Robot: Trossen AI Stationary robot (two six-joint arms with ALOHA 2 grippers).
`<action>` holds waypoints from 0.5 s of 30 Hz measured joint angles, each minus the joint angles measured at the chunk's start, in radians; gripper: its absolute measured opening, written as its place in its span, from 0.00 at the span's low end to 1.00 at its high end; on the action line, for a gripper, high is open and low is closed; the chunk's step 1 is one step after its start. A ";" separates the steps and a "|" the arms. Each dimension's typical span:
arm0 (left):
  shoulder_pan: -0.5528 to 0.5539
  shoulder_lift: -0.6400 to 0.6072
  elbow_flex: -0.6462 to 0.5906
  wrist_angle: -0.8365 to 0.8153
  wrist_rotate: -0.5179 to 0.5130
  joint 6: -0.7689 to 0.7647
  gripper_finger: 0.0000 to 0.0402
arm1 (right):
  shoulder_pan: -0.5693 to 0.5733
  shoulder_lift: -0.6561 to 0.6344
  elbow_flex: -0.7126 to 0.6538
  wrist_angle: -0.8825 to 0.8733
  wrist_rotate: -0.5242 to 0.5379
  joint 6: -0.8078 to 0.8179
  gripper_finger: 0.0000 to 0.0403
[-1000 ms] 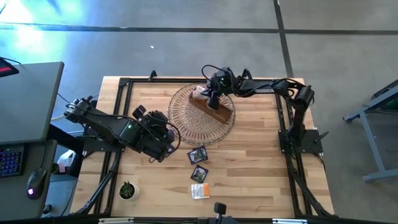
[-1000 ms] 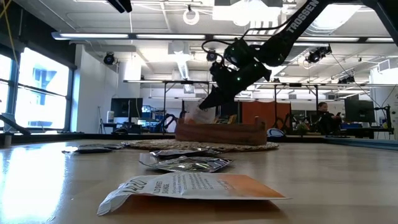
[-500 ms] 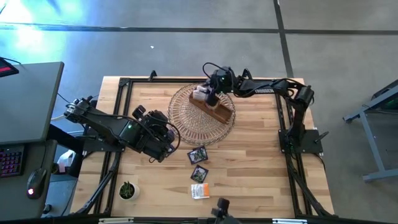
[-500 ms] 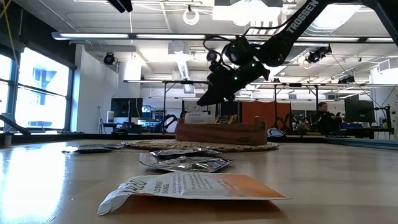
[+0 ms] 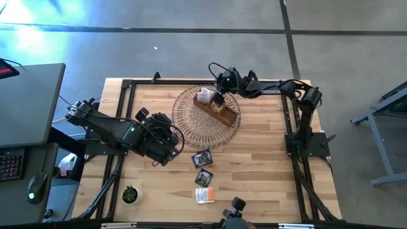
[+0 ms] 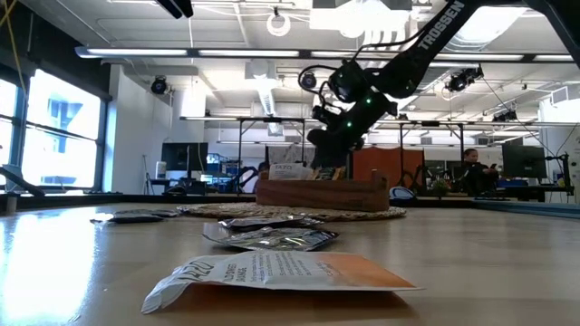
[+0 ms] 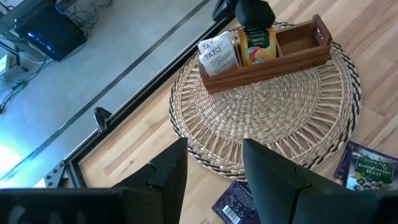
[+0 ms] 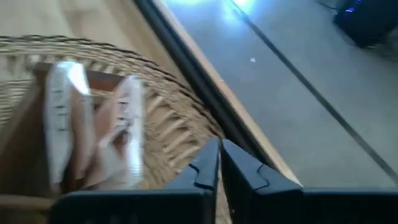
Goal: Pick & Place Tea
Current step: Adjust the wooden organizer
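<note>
A brown wooden box (image 5: 222,111) sits on a round woven mat (image 5: 191,124). A white tea sachet (image 7: 217,53) stands in its end compartment and an orange one (image 7: 258,43) in the middle. My right gripper (image 5: 218,99) is shut just above the box's middle. Two dark sachets (image 5: 202,158) (image 5: 203,177) and an orange-and-white one (image 5: 204,195) lie flat on the table. My left gripper (image 7: 214,171) waits open near the mat's left edge. My right gripper's shut fingertips (image 7: 249,15) stand at the top edge of the orange sachet (image 7: 256,34), slanting down from the table's far right. Whether they touch it I cannot tell.
A small potted plant (image 5: 130,194) stands near the table's front left corner. Black frame rails (image 5: 127,89) run along the table's edges. A further dark sachet (image 7: 233,202) lies just below my left gripper, by the mat's rim.
My right gripper has let go of the white sachet, which now stands upright in the box's end compartment. Its wrist has then turned, swinging the fingertips from that end toward the box's middle.
</note>
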 joint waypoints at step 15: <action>0.000 0.000 0.000 0.000 0.002 0.000 0.38 | -0.002 0.003 0.000 -0.077 -0.126 -0.052 0.00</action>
